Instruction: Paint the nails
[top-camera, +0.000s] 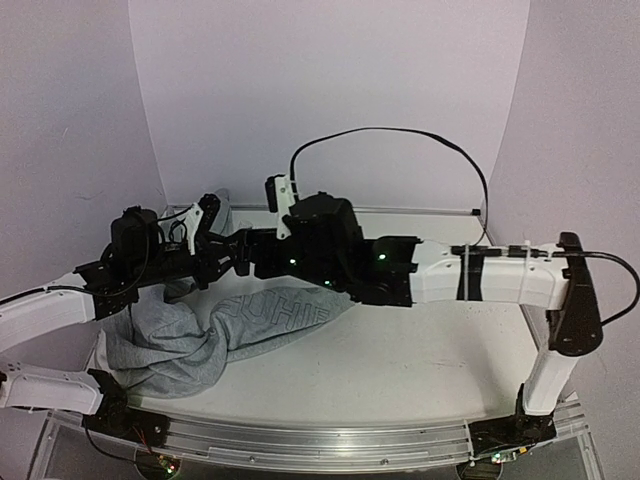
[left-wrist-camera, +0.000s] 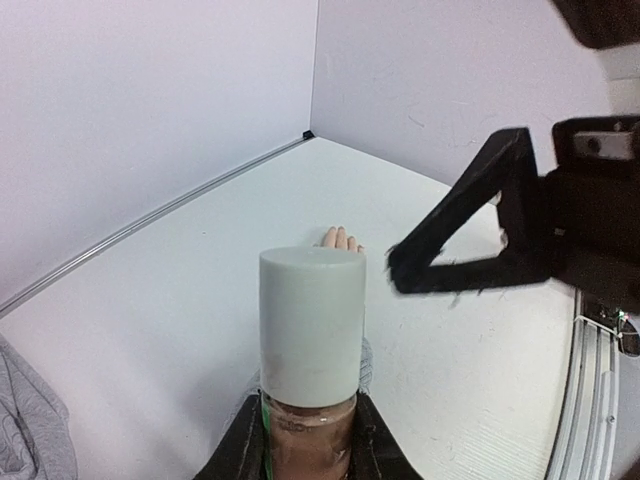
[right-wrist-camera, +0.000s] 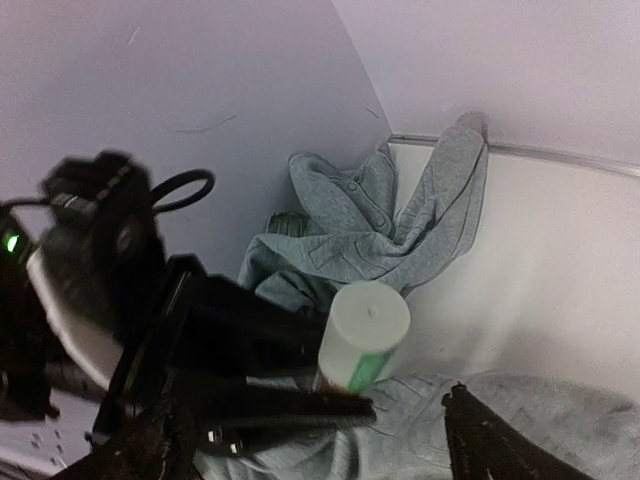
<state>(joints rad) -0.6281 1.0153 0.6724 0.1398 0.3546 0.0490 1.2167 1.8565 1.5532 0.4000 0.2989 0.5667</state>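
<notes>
a: where's the mannequin hand (left-wrist-camera: 339, 240)?
b: we see it past the bottle (left-wrist-camera: 311, 330), lengthwise toward the far corner (left-wrist-camera: 309, 134).
a: our jaws?
b: left gripper (left-wrist-camera: 310, 445) clamps the bottle; right gripper (right-wrist-camera: 318, 425) spread wide beside the cap.

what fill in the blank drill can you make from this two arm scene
1. The left gripper is shut on the ___.
2. The pale cap sits ___ it, not removed.
3. The right gripper is ___, near the cap and holding nothing.
4. The sweatshirt is ___ in colour.
Missing words: bottle; on; open; grey.
</notes>
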